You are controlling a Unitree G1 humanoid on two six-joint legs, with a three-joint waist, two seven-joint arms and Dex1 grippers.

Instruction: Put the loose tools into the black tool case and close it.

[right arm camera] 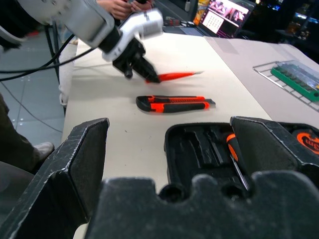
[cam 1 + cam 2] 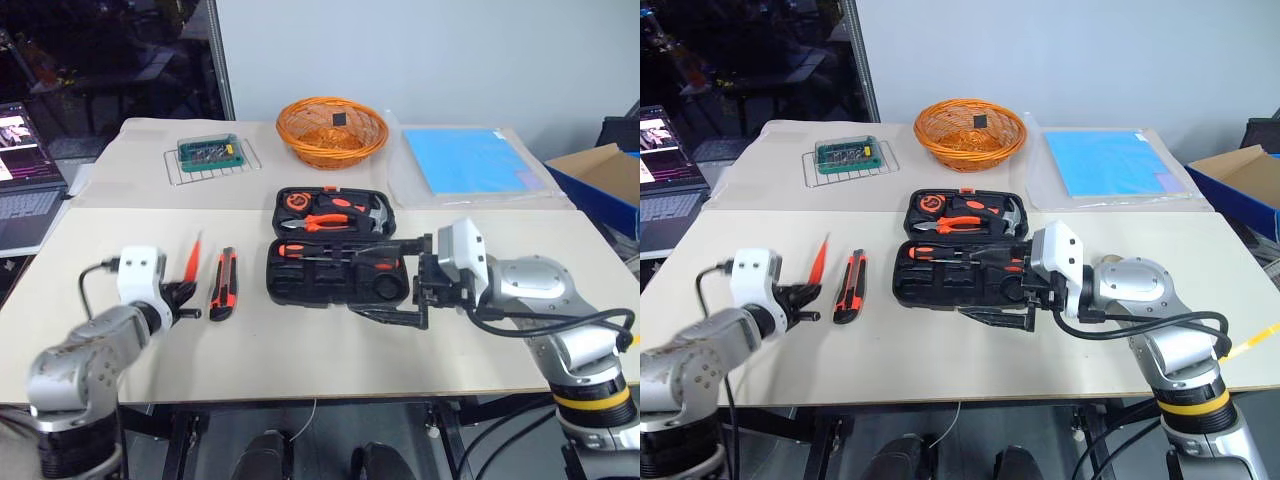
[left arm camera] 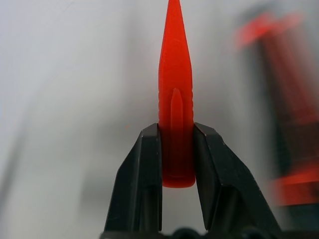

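Note:
The black tool case lies open at mid table. Its front half holds two long screwdrivers with orange-and-black handles. The back half holds pliers and a hammer. The short red-orange screwdriver lies left of the case, tip pointing away. My left gripper is shut on its handle end. The orange-and-black utility knife lies loose between that screwdriver and the case. My right gripper hangs open just above the case's front right corner, pointing left, with nothing between its fingers.
At the back stand a woven orange basket, a green bit box on a wire rack and a blue sheet. A cardboard box stands off the right edge, a laptop off the left.

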